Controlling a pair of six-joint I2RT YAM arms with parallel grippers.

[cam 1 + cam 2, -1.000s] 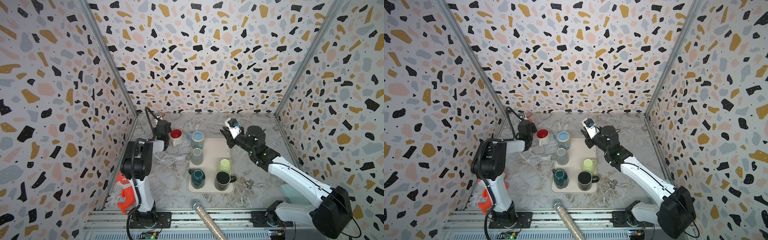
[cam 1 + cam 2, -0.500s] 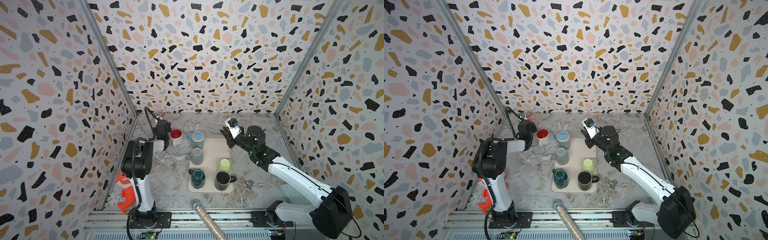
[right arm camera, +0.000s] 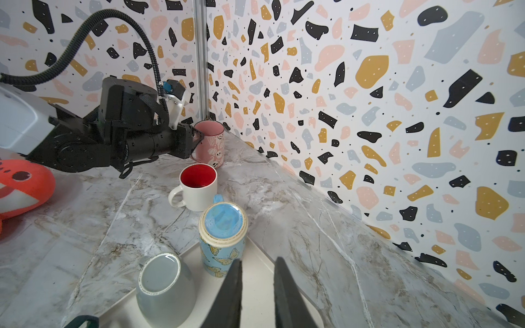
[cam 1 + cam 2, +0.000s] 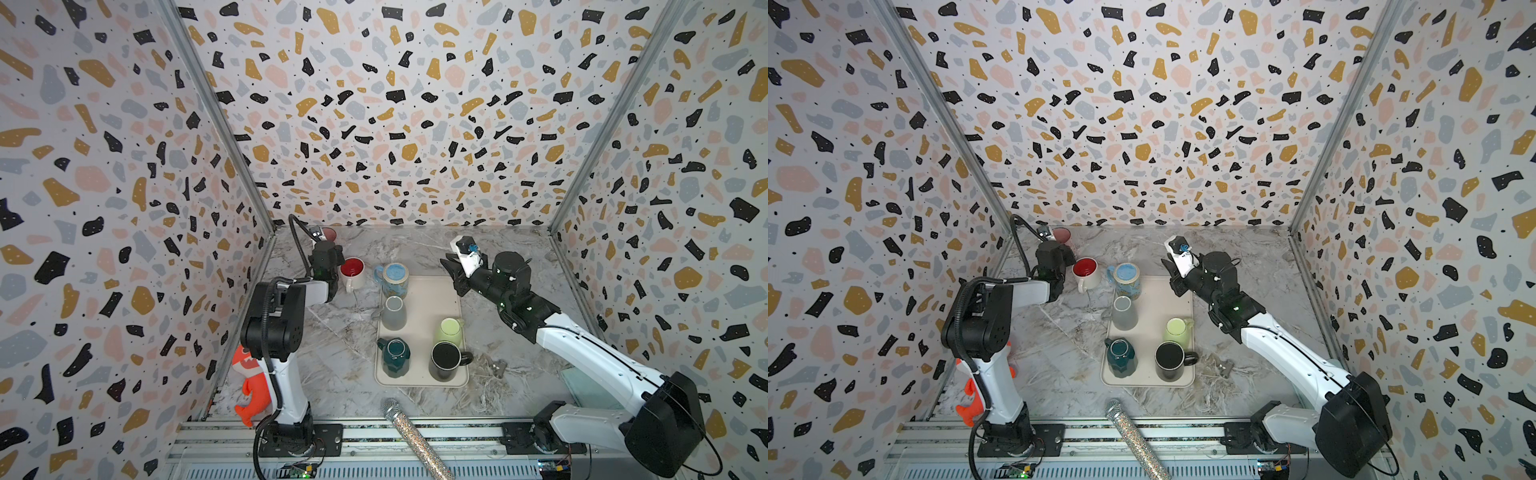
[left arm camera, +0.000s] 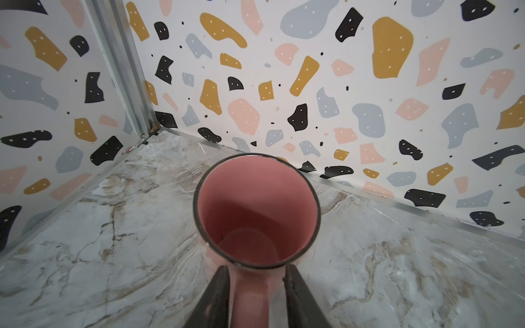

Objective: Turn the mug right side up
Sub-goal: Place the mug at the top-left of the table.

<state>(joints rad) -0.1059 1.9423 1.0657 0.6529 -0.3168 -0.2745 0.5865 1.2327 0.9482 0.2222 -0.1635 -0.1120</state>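
The left jaws stand apart, one dark tapered finger (image 5: 218,286) on each side of the flat handle of the pink mug (image 5: 257,204). A slim gap shows beside the handle, so they straddle it without clamping. In the left wrist view the mug stands right side up on the veined marble tabletop (image 5: 99,241). Its round glossy mouth is ringed by a thin dark rim, and it sits close to the corner where two speckled walls meet.

In the right wrist view the right jaws are a little apart and empty, with two black blade-like fingers (image 3: 231,295) above a smooth cream tray (image 3: 257,292). A butterfly-printed blue mug (image 3: 223,241) stands upside down at the tray's corner, and a rounded grey mug (image 3: 164,289) beside it is also base up. A white mug with a glossy red inside (image 3: 199,187) stands upright on the marble. Beyond it the pink mug, printed with pale figures, stands at the left arm's tip.

Both top views place the pink mug (image 4: 329,234) (image 4: 1062,235) in the far left corner of the tabletop, off the round-cornered tray. The tray also carries teal (image 4: 392,357), lime (image 4: 451,332) and black (image 4: 446,360) mugs. A glittery microphone (image 4: 415,440) lies across the front rail, and an orange plush shark (image 4: 249,386) sits by the left arm's base
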